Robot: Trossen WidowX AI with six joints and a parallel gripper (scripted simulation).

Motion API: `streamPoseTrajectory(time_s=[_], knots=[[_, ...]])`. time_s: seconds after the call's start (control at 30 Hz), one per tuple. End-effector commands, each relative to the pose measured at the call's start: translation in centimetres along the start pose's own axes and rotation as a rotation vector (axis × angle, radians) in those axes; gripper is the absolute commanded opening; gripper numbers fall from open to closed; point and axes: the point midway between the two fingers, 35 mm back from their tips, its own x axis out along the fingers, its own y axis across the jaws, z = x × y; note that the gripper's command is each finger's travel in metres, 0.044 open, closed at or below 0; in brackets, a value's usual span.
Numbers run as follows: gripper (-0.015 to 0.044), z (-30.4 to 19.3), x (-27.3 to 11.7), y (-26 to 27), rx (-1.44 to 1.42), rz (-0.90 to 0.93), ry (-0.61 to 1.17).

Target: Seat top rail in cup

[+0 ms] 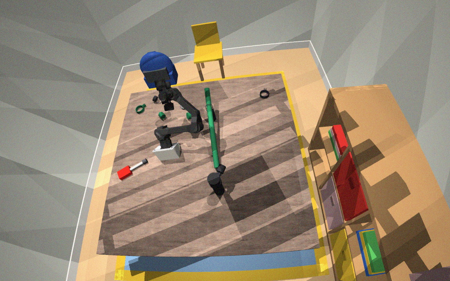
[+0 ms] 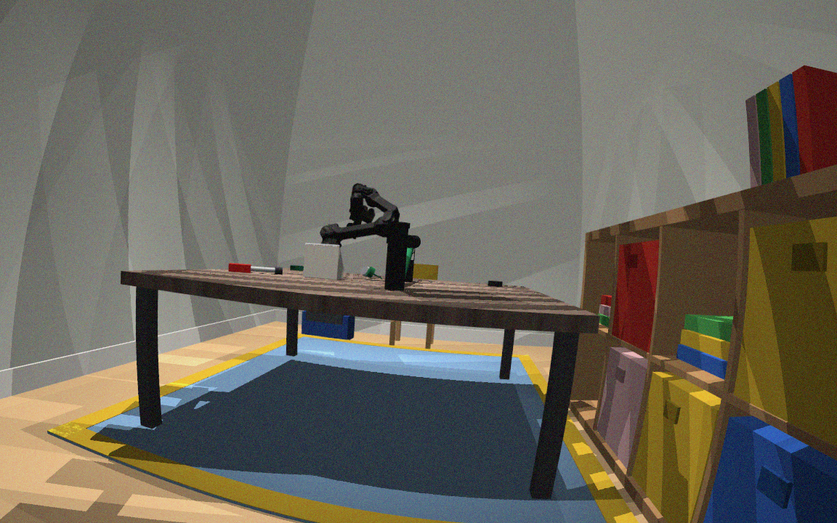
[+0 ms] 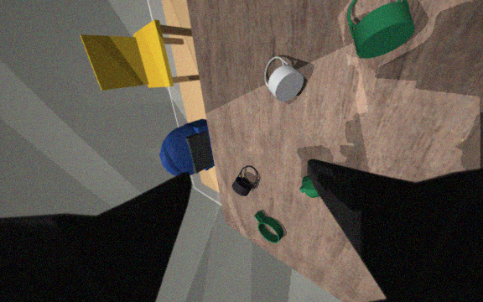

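The green rail [image 1: 212,134] [image 2: 409,255] runs from beyond the thinner dark post [image 1: 213,114] to the big black post [image 1: 216,185] [image 2: 395,260]. The black rail-end cup [image 1: 221,169] [image 2: 414,241] is beside that post's top, high up. The rail's near end lies right at the cup in the top view; whether it is inside cannot be told. The loop cap is mostly hidden by the rail. My gripper [image 1: 168,105] [image 3: 249,172] is open and empty, above the table's far left part, well away from the rail. The rail is out of the wrist view.
A green ring clamp [image 1: 140,109] [image 3: 271,228], a small black fitting [image 1: 155,99] [image 3: 242,185], green caps [image 1: 161,115] [image 3: 384,31] and a grey cap [image 3: 286,83] lie on the table. A black ring [image 1: 264,93] lies far right. A red-and-white tool [image 1: 125,172] lies left.
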Motion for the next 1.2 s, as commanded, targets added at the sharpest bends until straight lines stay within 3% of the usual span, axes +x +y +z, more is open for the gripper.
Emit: streamPoseTrajectory(time_s=[0.0, 0.27, 0.63, 1.17], knots=[[0.0426, 0.0, 0.0, 0.0, -0.008, -0.001, -0.004], [0.0440, -0.5, -0.2, 0.2, -0.332, -0.118, -0.181], [0.0440, 0.8, 1.6, -1.1, -0.693, -0.446, -0.366], [0.0440, 9.2, 2.7, -5.6, -0.877, -1.061, -0.402]])
